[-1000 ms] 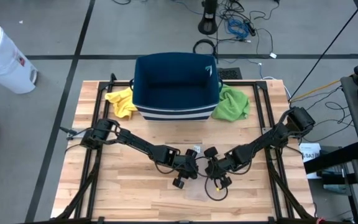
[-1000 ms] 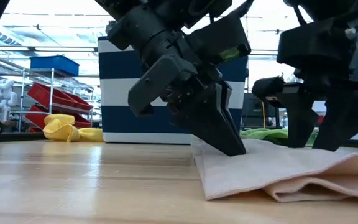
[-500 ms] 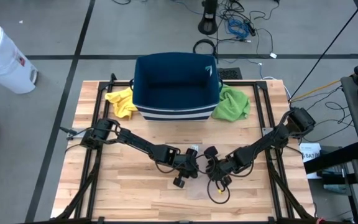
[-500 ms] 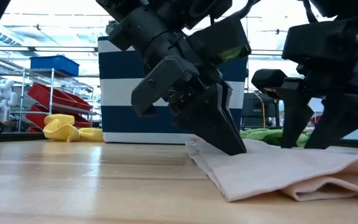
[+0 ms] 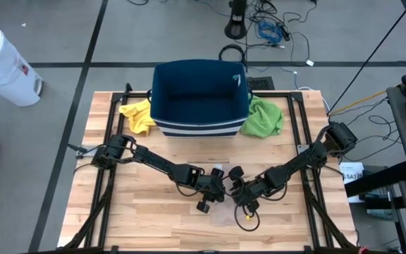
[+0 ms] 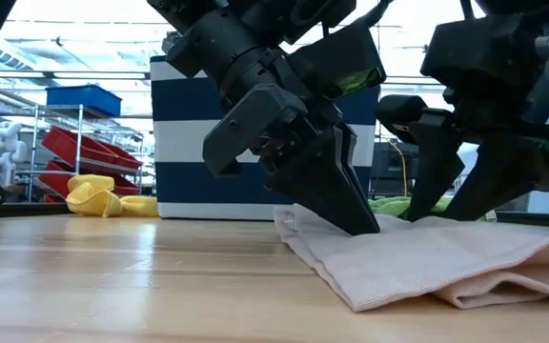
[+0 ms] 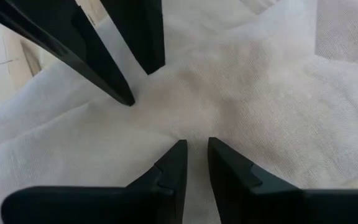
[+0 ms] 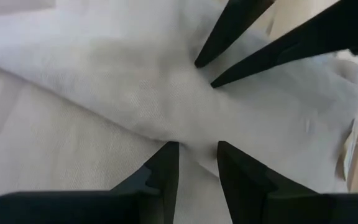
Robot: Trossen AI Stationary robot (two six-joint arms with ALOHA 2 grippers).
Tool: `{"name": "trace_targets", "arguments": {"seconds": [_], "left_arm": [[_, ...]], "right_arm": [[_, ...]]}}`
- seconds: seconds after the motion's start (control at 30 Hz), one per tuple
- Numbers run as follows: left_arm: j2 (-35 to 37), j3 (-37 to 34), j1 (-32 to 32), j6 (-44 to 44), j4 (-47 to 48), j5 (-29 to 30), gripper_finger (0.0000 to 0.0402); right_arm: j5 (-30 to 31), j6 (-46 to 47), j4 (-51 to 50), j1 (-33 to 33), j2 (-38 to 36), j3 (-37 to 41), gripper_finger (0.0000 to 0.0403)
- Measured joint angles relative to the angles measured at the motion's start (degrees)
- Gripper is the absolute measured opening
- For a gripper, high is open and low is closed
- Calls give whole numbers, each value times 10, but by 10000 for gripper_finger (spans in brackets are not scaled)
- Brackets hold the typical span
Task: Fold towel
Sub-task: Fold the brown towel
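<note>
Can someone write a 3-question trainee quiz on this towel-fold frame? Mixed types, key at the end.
1. True or false: both grippers are down on the pale towel near the table's middle.
2. Which cloth lies beside the blue-and-white striped bin on the right arm's side?
A. yellow
B. green
C. red
3. Fill in: in the low view, the towel's near edge shows stacked layers, so it is already partly ____.

Key:
1. True. The left gripper and the right gripper both have their tips on the towel, facing each other.
2. B. The green cloth; the yellow cloth lies on the other side.
3. folded
</note>
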State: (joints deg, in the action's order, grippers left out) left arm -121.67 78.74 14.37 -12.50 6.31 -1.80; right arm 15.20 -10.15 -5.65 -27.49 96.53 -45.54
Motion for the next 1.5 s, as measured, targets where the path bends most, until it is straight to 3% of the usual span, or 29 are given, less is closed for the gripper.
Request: {"name": "trace_targets", "arguments": {"seconds": [0.2,0.4,0.6,0.77,0.87,0.93,1.0,1.17,1.33,1.5], "left_arm": [[0,0,0,1,0,0,71],[0,0,0,1,0,0,71],[22,0,0,0,1,36,71],[50,0,12,-1,0,40,71],[51,0,18,-15,-5,38,71],[51,0,19,-27,-12,39,71],[50,0,18,-30,-22,39,71],[50,0,16,-24,-29,39,71],[50,0,17,-15,-17,39,71],[50,0,15,-13,-16,39,71]], "right_arm": [[0,-7,17,0,0,0,85],[-1,-13,17,0,0,0,9],[5,-21,23,-4,-26,0,1],[81,-1,-162,-21,-106,-15,1],[73,17,-234,-17,-142,-19,0],[35,12,-245,-10,-152,-18,0],[9,-6,-243,-9,-152,-18,7],[10,-7,-261,-9,-132,-16,60],[26,44,-286,-7,-124,-16,117],[24,103,-302,-12,-127,-16,133]]}}
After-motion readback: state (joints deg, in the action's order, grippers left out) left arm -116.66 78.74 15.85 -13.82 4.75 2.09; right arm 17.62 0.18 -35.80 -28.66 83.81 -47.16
